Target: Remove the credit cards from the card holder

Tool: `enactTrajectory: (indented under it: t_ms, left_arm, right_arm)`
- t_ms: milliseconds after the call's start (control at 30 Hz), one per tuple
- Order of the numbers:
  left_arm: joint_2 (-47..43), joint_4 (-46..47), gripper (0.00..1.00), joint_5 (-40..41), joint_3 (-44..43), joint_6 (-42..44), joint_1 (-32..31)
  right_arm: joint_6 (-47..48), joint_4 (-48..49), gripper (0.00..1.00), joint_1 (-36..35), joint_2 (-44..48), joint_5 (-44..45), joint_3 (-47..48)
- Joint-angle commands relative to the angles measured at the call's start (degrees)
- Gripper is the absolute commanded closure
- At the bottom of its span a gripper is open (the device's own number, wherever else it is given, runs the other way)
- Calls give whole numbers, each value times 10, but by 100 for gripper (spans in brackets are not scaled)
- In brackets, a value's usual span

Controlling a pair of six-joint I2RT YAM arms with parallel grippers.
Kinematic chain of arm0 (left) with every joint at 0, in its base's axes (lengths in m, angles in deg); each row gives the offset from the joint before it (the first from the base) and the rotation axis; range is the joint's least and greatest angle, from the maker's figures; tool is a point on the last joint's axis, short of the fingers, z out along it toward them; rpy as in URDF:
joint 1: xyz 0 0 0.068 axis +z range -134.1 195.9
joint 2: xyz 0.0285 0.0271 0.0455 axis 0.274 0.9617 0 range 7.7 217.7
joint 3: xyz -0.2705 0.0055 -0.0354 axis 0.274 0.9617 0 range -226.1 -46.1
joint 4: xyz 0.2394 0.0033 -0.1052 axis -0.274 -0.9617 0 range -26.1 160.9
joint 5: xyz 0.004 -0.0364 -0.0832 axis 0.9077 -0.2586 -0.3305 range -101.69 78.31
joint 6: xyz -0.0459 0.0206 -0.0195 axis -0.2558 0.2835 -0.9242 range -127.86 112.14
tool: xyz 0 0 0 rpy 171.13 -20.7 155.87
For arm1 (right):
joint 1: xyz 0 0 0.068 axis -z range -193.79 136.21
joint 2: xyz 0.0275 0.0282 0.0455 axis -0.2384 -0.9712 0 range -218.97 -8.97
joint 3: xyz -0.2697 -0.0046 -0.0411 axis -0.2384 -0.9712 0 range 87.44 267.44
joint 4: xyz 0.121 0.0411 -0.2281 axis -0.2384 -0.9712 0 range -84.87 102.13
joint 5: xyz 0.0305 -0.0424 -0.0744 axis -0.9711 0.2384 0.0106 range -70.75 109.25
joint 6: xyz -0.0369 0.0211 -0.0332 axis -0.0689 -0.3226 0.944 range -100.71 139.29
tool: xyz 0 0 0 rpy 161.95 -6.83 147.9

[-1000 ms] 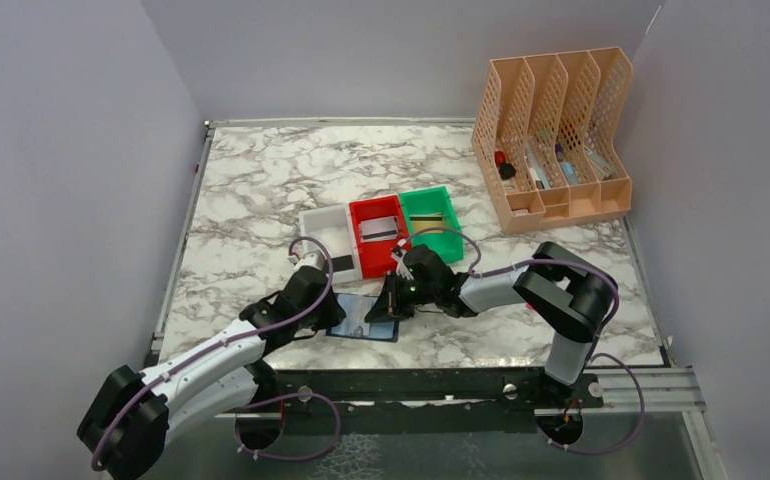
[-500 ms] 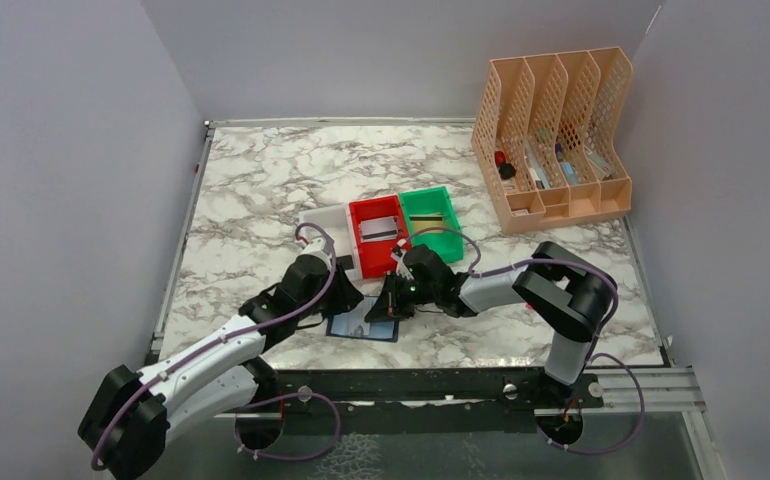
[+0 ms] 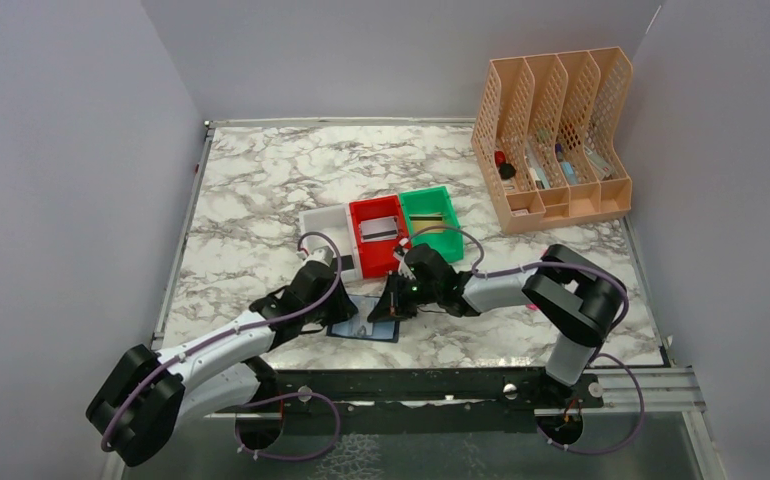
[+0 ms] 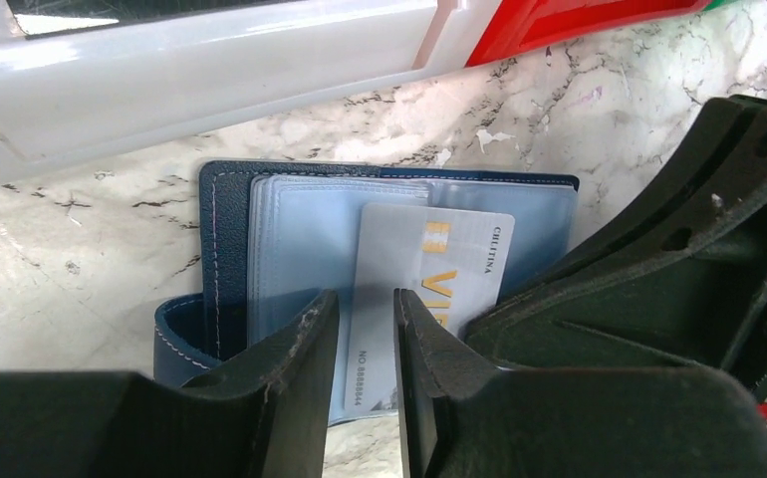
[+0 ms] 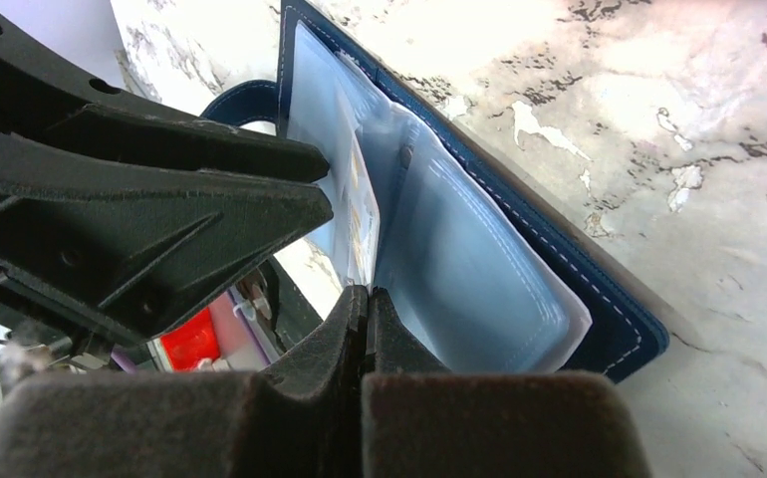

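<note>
The card holder (image 4: 222,249) is laid open on the table (image 3: 251,190), just in front of the white bin (image 4: 210,70). 1 credit card (image 4: 459,259) is seen sticking partway out of its sleeves (image 4: 300,239). The left claw (image 4: 365,299) is poised over that card's edge with its fingers parted by a narrow gap, and no grip on the card is seen. The right claw (image 5: 365,291) is pressed together at the sleeves' edge; whether a leaf is nipped between its fingers cannot be told.

3 risks are judged likely. The whole holder could be dragged or lifted with the card if it is not pinned, since it looks light and the table top smooth. A sleeve could be pinched along with the card, because the leaves are stacked close together. The card itself could be missed or skidded sideways, as only a thin edge is offered to the narrow gap.

The table is flat and glossy, veined grey on white. The bin is made of hard, shiny moulded plastic. The holder's cover is navy and leather-like, with pale stitching and rounded corners. The sleeves are formed of clear, pale-blue, glossy film. The card is thin, rectangular and silvery-white, with gold lettering.
</note>
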Motion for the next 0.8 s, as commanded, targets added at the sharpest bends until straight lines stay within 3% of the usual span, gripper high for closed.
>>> enactTrajectory:
  t_ms: [0,267,767]
  left_arm:
    - [26,-40,70,49,4,4,0]
    - [29,-33,75,44,4,12,0]
    - [64,2,86,-23,4,60,0]
  right_arm:
    - [6,-32,98,4,17,20,-14]
    - [-12,-41,95,5,63,76,-54]
    - [-64,85,83,6,-13,14,-36]
